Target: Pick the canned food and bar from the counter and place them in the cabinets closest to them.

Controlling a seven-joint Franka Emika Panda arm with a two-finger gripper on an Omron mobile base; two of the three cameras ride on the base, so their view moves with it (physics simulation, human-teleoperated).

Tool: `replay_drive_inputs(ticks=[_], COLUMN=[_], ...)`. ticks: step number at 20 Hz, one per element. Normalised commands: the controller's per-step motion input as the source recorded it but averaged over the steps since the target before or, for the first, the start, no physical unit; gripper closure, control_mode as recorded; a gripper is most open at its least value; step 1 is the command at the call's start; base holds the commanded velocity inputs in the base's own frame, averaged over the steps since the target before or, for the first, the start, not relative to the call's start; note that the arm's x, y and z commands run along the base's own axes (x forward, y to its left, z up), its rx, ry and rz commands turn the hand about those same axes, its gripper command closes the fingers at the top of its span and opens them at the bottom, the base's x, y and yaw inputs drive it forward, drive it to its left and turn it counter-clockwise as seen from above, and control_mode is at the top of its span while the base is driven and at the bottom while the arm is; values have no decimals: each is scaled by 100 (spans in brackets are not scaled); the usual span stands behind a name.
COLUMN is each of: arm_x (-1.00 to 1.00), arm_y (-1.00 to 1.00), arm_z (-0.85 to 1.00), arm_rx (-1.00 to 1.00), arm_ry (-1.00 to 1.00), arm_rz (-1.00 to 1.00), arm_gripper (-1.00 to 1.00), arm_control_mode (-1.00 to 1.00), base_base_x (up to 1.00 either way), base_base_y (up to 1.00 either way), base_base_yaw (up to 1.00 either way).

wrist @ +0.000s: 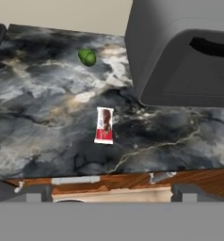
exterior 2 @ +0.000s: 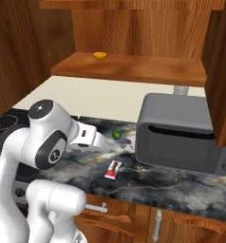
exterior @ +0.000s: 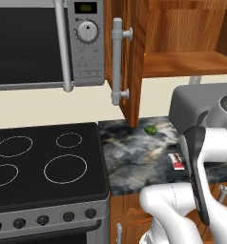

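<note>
You are looking at a home kitchen, rendered. Evidence: a black stove top (exterior: 44,164) with four ring burners and a row of knobs along its front edge. A microwave (exterior: 44,43) with a silver bar handle, dial and display hangs above it. Beside the stove runs the dark marbled stone table (wrist: 48,122), over brown wooden base units with metal pulls. Reddish-brown wall cabinets (exterior 2: 129,69) stand open above, one door (exterior: 122,62) carrying a thick grey bar handle. A grey toaster (exterior 2: 176,133) sits on the table by the wall. Foodstuffs lie about: a green fruit (wrist: 87,57), a red snack bar (wrist: 104,124).
</note>
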Motion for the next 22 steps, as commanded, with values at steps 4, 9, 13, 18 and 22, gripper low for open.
replay_drive_inputs(ticks=[4,9,13,18,22], arm_x=[14,20,28,29,23], arm_y=[-6,-2,0,0,-3], arm_z=[-17,-19,-23,-26,-27], arm_rx=[8,6,5,4,2], arm_ry=[0,0,0,0,0], arm_rz=[0,0,0,0,0], arm_gripper=[-100,-100,-100,-100,-100], arm_control_mode=[-100,-100,-100,-100,-100], base_base_x=[0,0,0,0,0], base_base_y=[0,0,0,0,0], base_base_yaw=[0,0,0,0,0])
